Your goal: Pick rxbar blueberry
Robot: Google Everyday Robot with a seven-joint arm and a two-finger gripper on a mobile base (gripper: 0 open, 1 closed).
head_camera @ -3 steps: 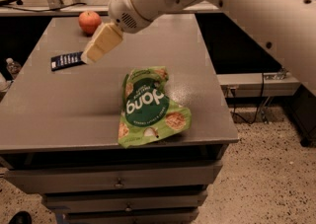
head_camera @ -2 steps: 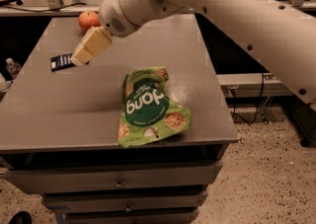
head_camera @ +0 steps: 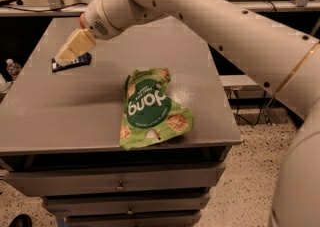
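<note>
The rxbar blueberry (head_camera: 74,63), a small flat dark navy bar, lies on the grey table (head_camera: 75,106) at the left, partly covered by my gripper. My gripper (head_camera: 66,54), cream-coloured, points down and to the left, its tips right above the bar's near-left part. The white arm reaches in from the upper right.
A large green snack pouch (head_camera: 150,108) lies near the table's front middle. A red apple (head_camera: 81,20) is mostly hidden behind my wrist at the back. Drawers (head_camera: 120,186) sit under the table top. A bottle (head_camera: 12,67) stands on the floor at the left.
My gripper has moved left and down a little, from just right of the blue bar to right over it. The arm now hides most of the apple.
</note>
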